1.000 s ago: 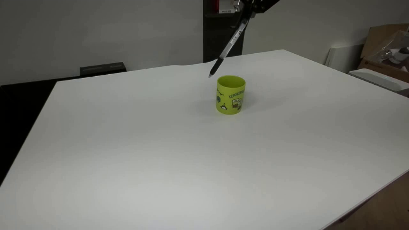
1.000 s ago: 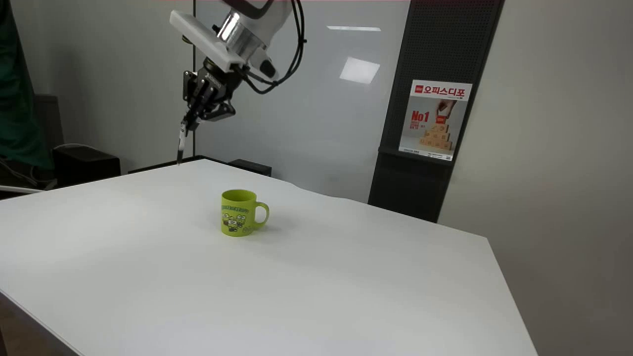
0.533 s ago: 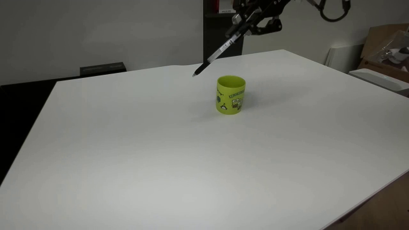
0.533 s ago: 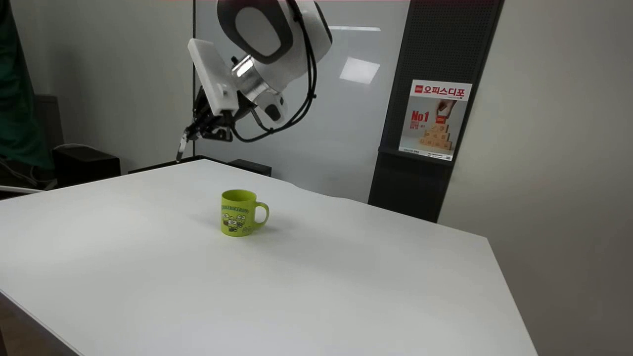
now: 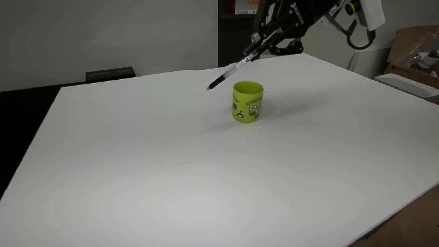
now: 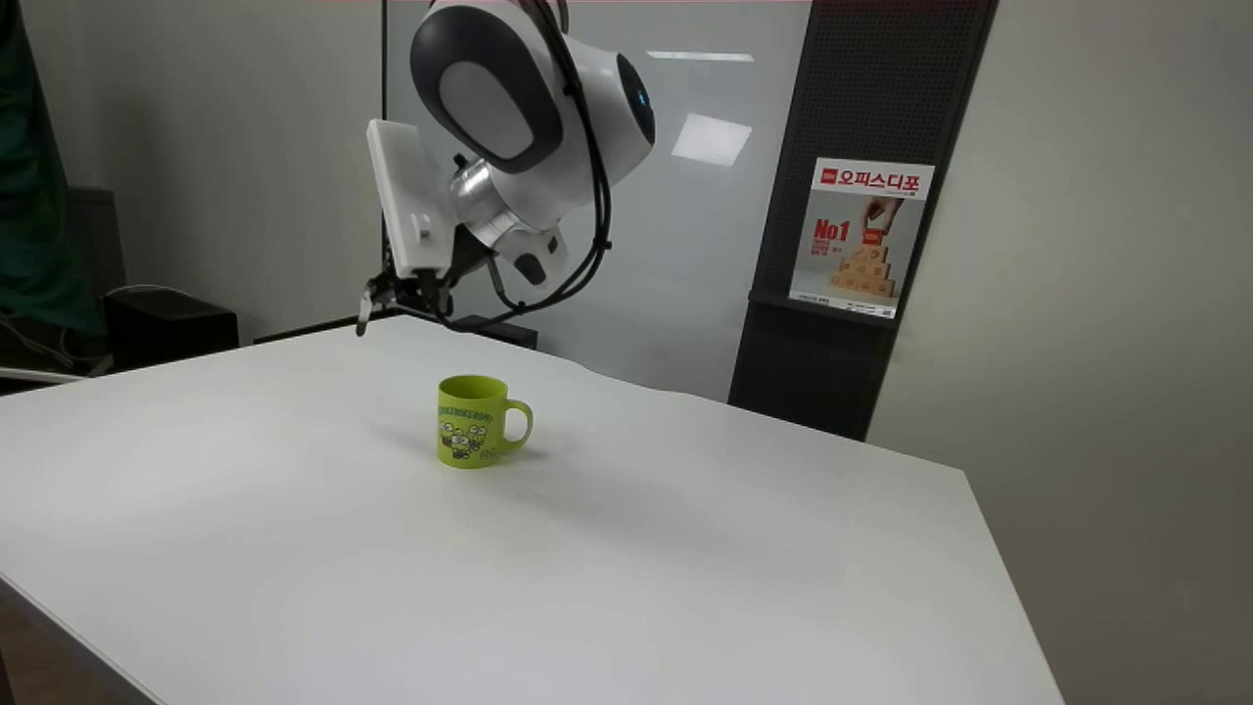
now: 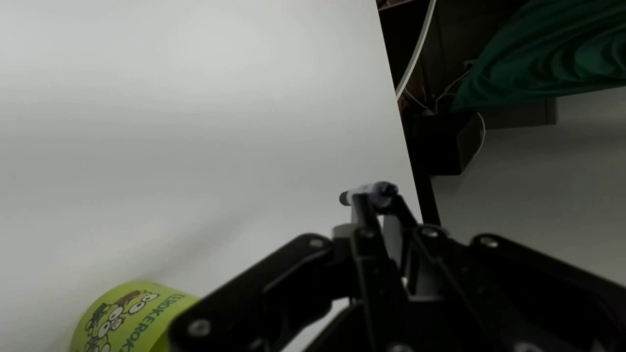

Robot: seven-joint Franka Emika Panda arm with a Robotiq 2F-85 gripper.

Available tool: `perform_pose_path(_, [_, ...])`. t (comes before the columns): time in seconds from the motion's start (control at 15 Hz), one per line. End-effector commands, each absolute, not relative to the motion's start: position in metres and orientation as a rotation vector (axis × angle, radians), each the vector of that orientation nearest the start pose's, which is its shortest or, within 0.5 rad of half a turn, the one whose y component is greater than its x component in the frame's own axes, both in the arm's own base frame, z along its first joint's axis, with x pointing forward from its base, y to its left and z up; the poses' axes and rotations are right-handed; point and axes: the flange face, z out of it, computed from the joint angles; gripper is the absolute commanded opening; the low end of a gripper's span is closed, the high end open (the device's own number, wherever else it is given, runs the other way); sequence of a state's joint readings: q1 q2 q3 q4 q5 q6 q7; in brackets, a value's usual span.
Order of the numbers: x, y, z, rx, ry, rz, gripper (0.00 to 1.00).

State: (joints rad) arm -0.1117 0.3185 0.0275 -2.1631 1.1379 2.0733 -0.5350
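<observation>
My gripper [image 7: 380, 201] is shut on a clear pen [image 5: 234, 69] with a black grip section and a white label. In the wrist view the pen [image 7: 361, 191] points out from the fingertips, its dark end away from the camera. It slants down to the left, its tip in the air above the table. A lime-green mug [image 5: 246, 108] with cartoon frogs stands upright on the table, handle visible on the right of the mug [image 6: 468, 423] in an exterior view. The pen is apart from the mug. Part of the mug [image 7: 129, 318] shows at the wrist view's lower left.
The white table [image 5: 154, 164] carries the mug. Beyond its edge lie a dark box [image 6: 168, 321] and a green curtain [image 6: 44, 196]. A cardboard box [image 5: 411, 68] and a white tray [image 5: 406, 85] sit past the table's right side in an exterior view. A poster [image 6: 861, 238] hangs behind.
My gripper has come lower with the pen in its grip, and the arm now shows more. The pen has tipped flatter, its tip shifting left in an exterior view. The mug has stayed put.
</observation>
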Motion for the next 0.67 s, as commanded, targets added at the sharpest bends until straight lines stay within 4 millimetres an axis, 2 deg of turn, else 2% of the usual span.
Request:
perform_pose_path(0.0, [0.542, 0.001, 0.240, -2.180, 0.390, 0.094, 0.11])
perform_pose_path(0.13, [0.542, 0.000, 0.240, -2.179, 0.392, 0.093, 0.11])
perform_pose_path(0.2, [0.543, 0.005, 0.240, -2.205, 0.384, 0.089, 0.03])
perform_pose_path(0.27, [0.543, 0.006, 0.238, -2.220, 0.383, 0.088, 0.03])
perform_pose_path(0.6, [0.530, -0.005, 0.212, -2.235, 0.473, 0.088, 0.03])
